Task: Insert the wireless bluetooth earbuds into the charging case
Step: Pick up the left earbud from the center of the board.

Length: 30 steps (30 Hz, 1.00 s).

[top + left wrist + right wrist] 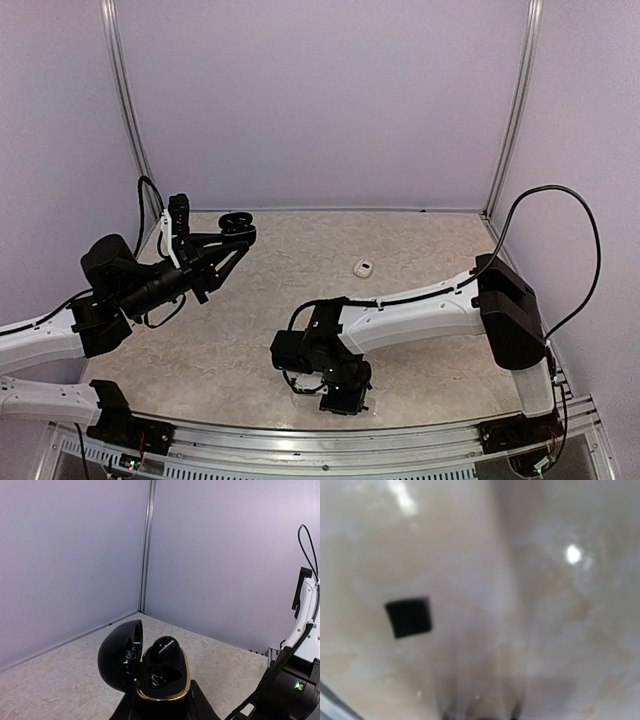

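Left hand grips open charging case (1 earbud seated).

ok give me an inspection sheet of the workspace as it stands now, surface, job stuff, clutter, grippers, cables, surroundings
surface: beige marbled table; glare spots in the right wrist view
job's things: black charging case, gold rim, lid open; one black earbud seated in it, the well beside it looks empty; small white item lying on the table, maybe a bud, too small to tell
clutter: black square on the table, unidentified
grippers: left gripper shut on the charging case; right gripper pointing down close to the table near the front edge, jaws too blurred to judge
cables: black cable arching off the right arm; black loop by the left arm
surroundings: plain lilac walls, metal corner posts
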{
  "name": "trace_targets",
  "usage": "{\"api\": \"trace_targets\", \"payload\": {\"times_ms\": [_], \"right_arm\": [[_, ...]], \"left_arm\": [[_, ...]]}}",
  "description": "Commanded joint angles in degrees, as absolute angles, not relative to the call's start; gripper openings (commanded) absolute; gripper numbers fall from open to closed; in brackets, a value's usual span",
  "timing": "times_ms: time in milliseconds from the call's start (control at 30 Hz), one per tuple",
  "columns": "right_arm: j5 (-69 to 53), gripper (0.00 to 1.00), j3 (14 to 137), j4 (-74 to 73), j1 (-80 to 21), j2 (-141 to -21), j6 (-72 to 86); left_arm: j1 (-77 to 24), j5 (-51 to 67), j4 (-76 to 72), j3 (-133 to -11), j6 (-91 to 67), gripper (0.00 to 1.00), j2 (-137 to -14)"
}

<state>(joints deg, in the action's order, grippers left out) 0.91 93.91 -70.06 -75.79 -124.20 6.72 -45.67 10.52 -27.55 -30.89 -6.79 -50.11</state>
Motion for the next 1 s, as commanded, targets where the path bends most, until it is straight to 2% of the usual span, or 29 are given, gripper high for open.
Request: {"api": "trace_targets", "payload": {"times_ms": [0, 467, 967], "right_arm": [[0.9, 0.27, 94.4, -69.8, -76.0, -125.1, 6.2], [0.6, 0.28, 92.5, -70.3, -76.0, -124.5, 6.5], [0.4, 0.18, 91.5, -69.5, -75.9, -124.5, 6.5]], "left_arm": [[-45.3, 11.2, -28.5, -31.4, -6.0, 0.05, -50.0], [-45.3, 11.2, -28.5, -31.3, -5.9, 0.05, -50.1], [-45.3, 11.2, -28.5, -31.3, -5.9, 0.05, -50.0]]}}
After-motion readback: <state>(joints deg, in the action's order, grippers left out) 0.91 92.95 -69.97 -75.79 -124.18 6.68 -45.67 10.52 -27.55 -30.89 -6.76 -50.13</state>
